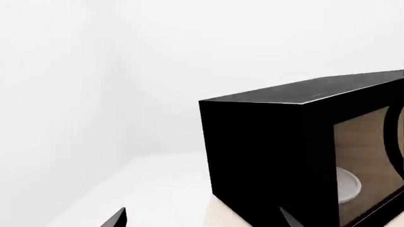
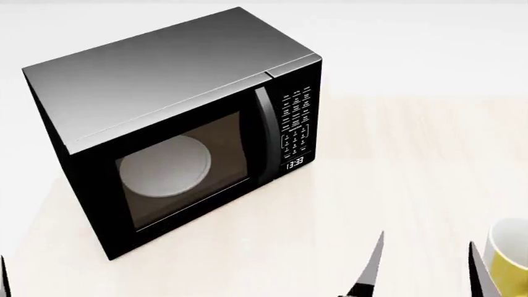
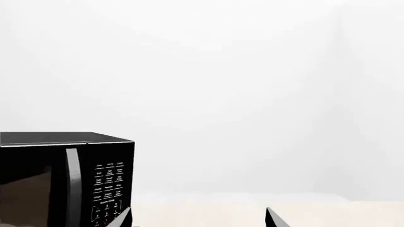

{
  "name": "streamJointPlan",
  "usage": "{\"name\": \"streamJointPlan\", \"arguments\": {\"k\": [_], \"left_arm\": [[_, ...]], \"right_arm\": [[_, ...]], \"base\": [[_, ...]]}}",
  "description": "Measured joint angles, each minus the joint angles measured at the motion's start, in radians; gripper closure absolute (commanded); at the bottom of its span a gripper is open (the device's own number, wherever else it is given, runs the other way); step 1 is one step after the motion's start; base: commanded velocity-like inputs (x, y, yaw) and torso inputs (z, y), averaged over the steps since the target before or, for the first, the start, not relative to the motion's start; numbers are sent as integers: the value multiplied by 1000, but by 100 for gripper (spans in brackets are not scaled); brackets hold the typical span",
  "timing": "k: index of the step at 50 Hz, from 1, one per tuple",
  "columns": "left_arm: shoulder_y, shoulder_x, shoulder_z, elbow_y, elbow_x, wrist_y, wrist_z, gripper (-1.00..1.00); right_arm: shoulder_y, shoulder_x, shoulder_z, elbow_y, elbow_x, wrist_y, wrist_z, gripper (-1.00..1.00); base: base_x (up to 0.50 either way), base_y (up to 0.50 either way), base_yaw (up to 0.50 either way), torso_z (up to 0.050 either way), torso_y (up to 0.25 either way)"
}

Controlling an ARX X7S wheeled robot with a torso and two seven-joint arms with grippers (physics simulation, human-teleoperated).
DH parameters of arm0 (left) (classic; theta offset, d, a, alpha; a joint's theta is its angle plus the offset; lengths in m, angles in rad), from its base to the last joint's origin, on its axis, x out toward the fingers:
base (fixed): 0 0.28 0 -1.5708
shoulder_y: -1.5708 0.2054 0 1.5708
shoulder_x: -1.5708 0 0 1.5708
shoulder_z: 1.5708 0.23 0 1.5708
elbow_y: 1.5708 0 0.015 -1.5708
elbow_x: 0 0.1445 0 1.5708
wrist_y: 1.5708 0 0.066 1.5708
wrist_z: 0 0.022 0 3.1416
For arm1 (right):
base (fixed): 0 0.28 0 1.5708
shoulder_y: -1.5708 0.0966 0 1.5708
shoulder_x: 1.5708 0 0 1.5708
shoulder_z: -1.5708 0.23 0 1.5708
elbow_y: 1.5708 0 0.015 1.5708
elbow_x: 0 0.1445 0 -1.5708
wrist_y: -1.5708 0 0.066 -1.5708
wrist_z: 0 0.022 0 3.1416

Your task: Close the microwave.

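The microwave (image 2: 165, 80) stands on the pale table, a large black box with a grey top. Its glass door (image 2: 182, 167) lies flush with the front, the handle next to the keypad (image 2: 297, 120). The white plate (image 2: 165, 166) shows through the window. My right gripper (image 2: 425, 272) hangs open in front of and to the right of the keypad, holding nothing. In the left wrist view my left gripper (image 1: 202, 221) is open and empty, facing the microwave's (image 1: 265, 156) left side. The right wrist view has the right gripper (image 3: 198, 220) open beside the microwave's (image 3: 63, 179) keypad.
A yellow mug (image 2: 507, 260) with a white rim stands at the right edge of the table (image 2: 396, 173), just right of my right gripper's fingers. White walls close in behind and to the left of the microwave.
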State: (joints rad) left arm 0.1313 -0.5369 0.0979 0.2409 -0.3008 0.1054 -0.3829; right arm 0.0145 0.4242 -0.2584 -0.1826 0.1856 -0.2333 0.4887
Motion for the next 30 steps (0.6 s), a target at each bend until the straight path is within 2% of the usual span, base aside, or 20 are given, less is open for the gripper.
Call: {"name": "streamJointPlan", "arguments": {"k": [16, 22, 30], "left_arm": [[11, -76, -332, 298, 24, -83, -246, -100], [21, -76, -401, 363, 55, -90, -306, -100], [24, -66, -437, 394, 80, -82, -346, -100]], "right_arm": [[25, 110, 286, -266, -81, 114, 248, -100], [20, 132, 341, -343, -122, 121, 291, -100], [15, 148, 373, -399, -158, 122, 318, -100]], "base": [[0, 0, 0, 0, 0], [0, 0, 0, 0, 0], [0, 0, 0, 0, 0]]}}
